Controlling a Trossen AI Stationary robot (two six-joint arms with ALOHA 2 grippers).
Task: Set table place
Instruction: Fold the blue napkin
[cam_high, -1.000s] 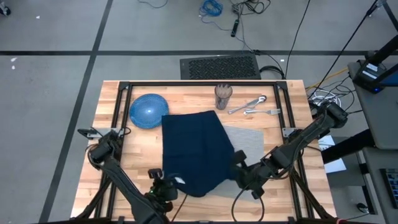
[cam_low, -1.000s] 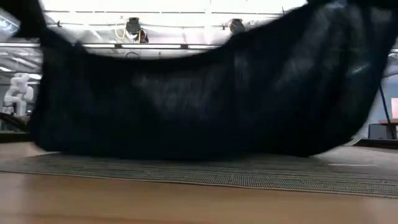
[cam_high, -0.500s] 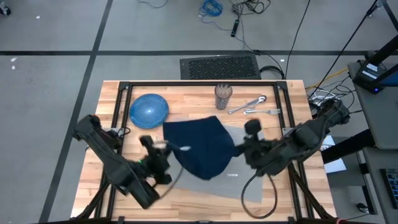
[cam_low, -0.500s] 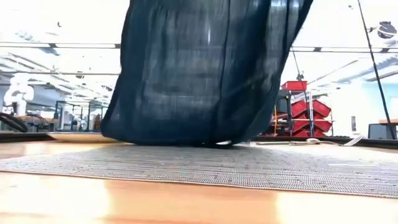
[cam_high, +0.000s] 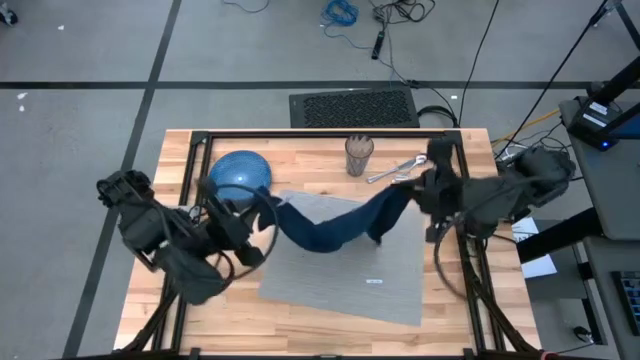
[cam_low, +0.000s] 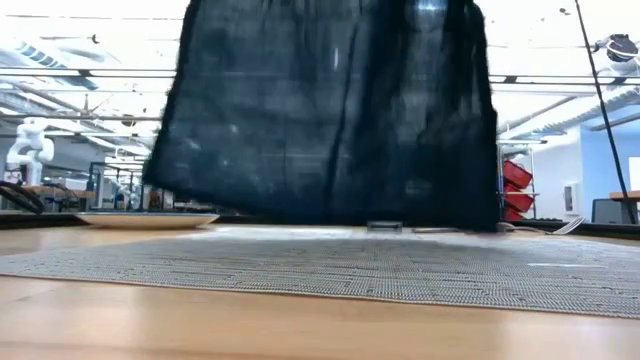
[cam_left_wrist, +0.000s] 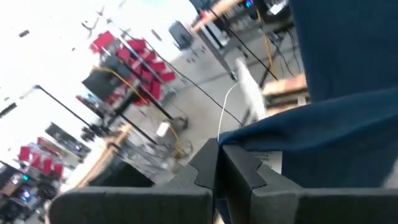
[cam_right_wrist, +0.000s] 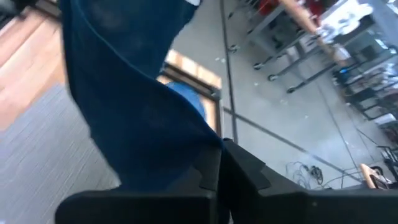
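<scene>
Placemat (cam_high: 340, 275) on table (cam_high: 470, 300) centre; napkin (cam_high: 335, 225) above it; plate (cam_high: 238, 175) far-left; cup (cam_high: 358, 155), cutlery (cam_high: 405, 172) behind.

navy napkin (cam_low: 325, 110) hides the room behind (top edge cropped).

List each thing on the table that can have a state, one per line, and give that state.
Navy napkin: lifted, slung between both tools.
Grey placemat: flat on the table.
Blue plate: empty, beside the placemat.
Cup: upright.
Left tool: shut on napkin.
Right tool: shut on napkin.
</scene>
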